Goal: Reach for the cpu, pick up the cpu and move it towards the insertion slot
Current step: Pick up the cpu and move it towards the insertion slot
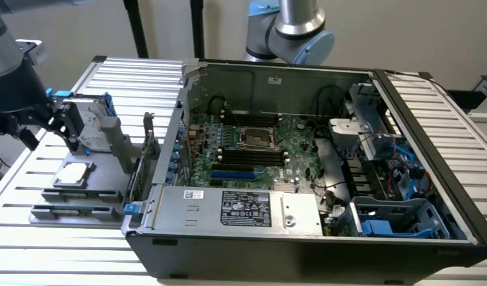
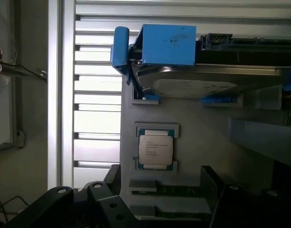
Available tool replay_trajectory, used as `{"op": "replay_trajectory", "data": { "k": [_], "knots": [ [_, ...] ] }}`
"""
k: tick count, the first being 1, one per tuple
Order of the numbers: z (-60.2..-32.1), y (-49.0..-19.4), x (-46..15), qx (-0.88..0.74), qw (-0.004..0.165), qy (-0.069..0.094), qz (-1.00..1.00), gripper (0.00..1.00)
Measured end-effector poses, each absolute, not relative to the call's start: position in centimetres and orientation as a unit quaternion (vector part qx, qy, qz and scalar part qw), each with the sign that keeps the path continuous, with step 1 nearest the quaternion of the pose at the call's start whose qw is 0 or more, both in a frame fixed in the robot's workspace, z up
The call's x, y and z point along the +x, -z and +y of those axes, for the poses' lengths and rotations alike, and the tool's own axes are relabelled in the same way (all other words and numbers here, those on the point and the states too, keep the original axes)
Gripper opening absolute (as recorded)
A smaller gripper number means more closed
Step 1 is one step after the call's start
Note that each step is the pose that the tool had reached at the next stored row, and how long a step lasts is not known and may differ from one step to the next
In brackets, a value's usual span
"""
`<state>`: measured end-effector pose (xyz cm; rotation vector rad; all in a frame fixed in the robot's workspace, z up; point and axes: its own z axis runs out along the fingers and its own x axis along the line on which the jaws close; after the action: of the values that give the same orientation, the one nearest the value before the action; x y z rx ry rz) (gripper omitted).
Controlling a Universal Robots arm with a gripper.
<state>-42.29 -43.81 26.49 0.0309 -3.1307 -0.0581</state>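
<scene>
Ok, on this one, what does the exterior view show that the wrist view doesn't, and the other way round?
Exterior view: the open computer case, and inside it the motherboard with the insertion slot and the black memory slots.
Wrist view: the printing on the cpu top and the grey brackets at two of its edges.
Shared: the cpu lying flat on its grey holder, the upright hard drive with blue rails, the slatted table, and the open jaws, apart from the cpu.
</scene>
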Motion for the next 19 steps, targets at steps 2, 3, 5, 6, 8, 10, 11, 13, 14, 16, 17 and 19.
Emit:
{"op": "replay_trajectory", "data": {
  "k": [2, 3, 5, 6, 8, 10, 11, 13, 14, 16, 17, 19],
  "knots": [
    [-43.8, -26.1, -42.2, 0.010, 0.005, 0.019, -1.000, 0.77],
    [-43.9, -25.9, -42.2, 0.010, 0.005, 0.019, -1.000, 0.77],
    [-43.9, -25.6, -42.1, 0.010, 0.005, 0.019, -1.000, 0.77],
    [-43.9, -25.4, -42.1, 0.010, 0.005, 0.019, -1.000, 0.77],
    [-44.0, -25.0, -42.1, 0.010, 0.005, 0.019, -1.000, 0.77],
    [-44.0, -24.6, -42.1, 0.010, 0.005, 0.019, -1.000, 0.77],
    [-44.0, -24.5, -42.0, 0.010, 0.005, 0.019, -1.000, 0.77],
    [-44.0, -24.1, -42.0, 0.010, 0.005, 0.019, -1.000, 0.77],
    [-44.0, -23.9, -42.1, 0.010, 0.005, 0.019, -1.000, 0.77],
    [-44.0, -23.6, -42.0, 0.010, 0.005, 0.019, -1.000, 0.77],
    [-44.0, -23.4, -42.0, 0.010, 0.005, 0.019, -1.000, 0.77],
    [-44.0, -23.0, -42.0, 0.010, 0.005, 0.019, -1.000, 0.77]
  ]
}}
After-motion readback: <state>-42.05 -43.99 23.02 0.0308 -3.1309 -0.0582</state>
